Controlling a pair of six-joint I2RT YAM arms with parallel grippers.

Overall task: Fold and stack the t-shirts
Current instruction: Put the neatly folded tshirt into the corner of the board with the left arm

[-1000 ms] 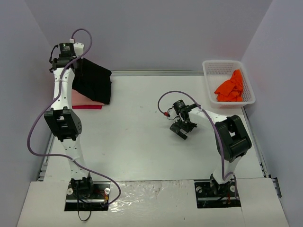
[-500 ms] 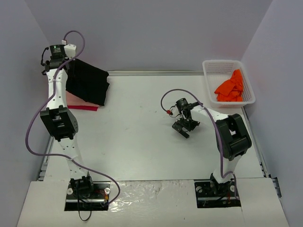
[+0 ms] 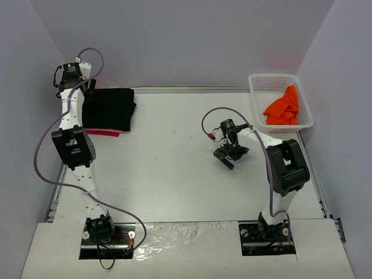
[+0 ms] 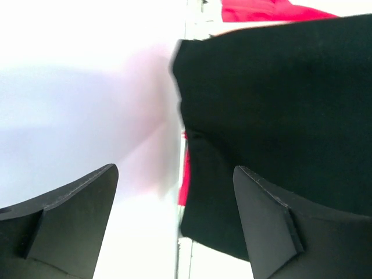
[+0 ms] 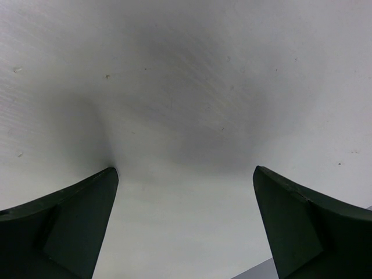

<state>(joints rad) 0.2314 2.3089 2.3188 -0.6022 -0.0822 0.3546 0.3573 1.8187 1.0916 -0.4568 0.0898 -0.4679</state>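
The black t-shirt [image 3: 109,108] lies flat and folded at the table's far left, over a red t-shirt whose edge [image 3: 105,133] shows along its near side. My left gripper [image 3: 89,87] hangs open at the black shirt's far left corner, holding nothing. The left wrist view has the black shirt [image 4: 273,110] and red cloth [image 4: 261,9] beyond the spread fingers [image 4: 75,221]. The orange t-shirt [image 3: 283,107] lies crumpled in the white basket [image 3: 260,87]. My right gripper [image 3: 231,154] stands open and empty over bare table [image 5: 186,104].
The basket sits at the back right corner against the right wall. The left wall [image 4: 70,87] is close beside the left gripper. A metal rail [image 3: 186,89] runs along the table's back edge. Both arm bases stand at the near edge.
The left gripper has opened and let go of the black t-shirt, which dropped from hanging to lying flat on the stack. The left arm swung towards the left wall. The right gripper drifted slightly right.
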